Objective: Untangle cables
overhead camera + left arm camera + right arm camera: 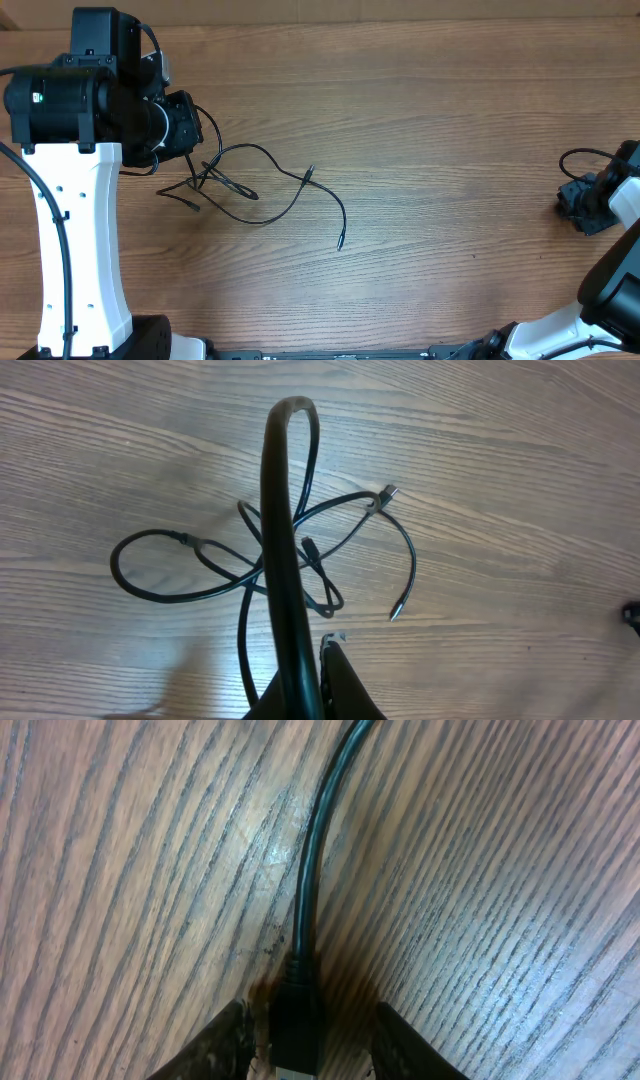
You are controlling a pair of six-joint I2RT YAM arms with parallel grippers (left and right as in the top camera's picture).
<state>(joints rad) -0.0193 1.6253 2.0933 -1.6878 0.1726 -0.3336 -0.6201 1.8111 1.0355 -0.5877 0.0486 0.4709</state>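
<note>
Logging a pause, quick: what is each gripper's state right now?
Left gripper: shut on a black cord.
Right gripper: open, straddling a thick black cord.

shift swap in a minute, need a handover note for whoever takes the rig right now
Left gripper: upper left, right beside the tangle; shut on a black cord.
Right gripper: far right edge, low over the brown wooden table, astride a black cord's plug end; open.
Thin black flexible cords: loose crossed tangle left of centre, silvery plug end lying free.
Done: a black cord lifted off the table.
Left: pull the strands apart.
</note>
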